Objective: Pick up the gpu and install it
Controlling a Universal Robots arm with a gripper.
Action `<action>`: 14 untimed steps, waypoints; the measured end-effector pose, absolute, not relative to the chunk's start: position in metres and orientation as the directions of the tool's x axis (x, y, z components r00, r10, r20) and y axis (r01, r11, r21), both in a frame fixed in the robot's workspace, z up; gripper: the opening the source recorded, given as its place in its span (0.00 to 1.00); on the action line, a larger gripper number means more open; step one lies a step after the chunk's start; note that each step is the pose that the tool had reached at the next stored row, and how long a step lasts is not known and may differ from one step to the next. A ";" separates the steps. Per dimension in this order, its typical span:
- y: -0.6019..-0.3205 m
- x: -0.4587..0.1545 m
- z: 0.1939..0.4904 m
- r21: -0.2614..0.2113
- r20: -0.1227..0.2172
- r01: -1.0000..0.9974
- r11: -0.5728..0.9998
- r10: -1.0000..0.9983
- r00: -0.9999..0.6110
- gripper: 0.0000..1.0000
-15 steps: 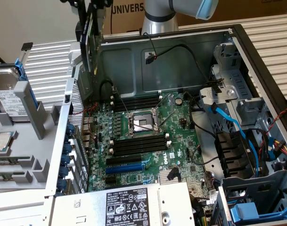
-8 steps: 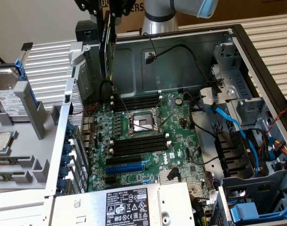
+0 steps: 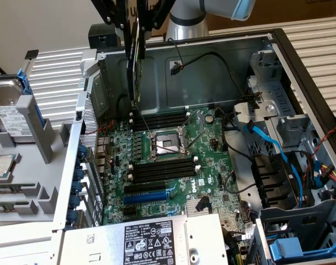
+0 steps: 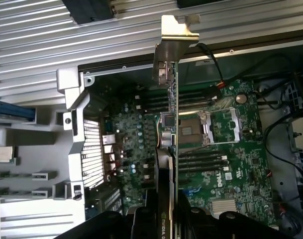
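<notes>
My gripper (image 3: 136, 19) is clenched on the gpu (image 3: 136, 66), gripping the card on both faces. The gpu hangs edge-on inside the open computer case (image 3: 300, 61), above the green motherboard (image 3: 179, 176). In the exterior view its lower end is near the black memory slots (image 3: 159, 118) just beyond the CPU socket (image 3: 165, 144); I cannot tell whether it touches the board. In the wrist view the silver bracket (image 4: 172, 47) is at the end of the card farthest from my fingers (image 4: 196, 224). A hard drive (image 3: 8, 105) rests outside the case, at the exterior view's left.
</notes>
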State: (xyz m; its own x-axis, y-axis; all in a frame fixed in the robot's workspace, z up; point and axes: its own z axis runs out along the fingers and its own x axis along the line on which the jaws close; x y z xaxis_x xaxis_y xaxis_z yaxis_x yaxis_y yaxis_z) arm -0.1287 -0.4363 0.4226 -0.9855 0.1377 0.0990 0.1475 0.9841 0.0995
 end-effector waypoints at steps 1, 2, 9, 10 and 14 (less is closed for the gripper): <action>-0.437 -0.127 0.421 0.100 0.098 0.147 0.984 0.138 -0.986 0.27; -0.437 -0.125 0.419 0.100 0.097 0.147 0.984 0.138 -0.986 0.27; -0.437 -0.125 0.419 0.100 0.097 0.147 0.984 0.138 -0.986 0.27; -0.437 -0.125 0.419 0.100 0.097 0.147 0.984 0.138 -0.986 0.27; -0.437 -0.125 0.419 0.100 0.097 0.147 0.984 0.138 -0.986 0.27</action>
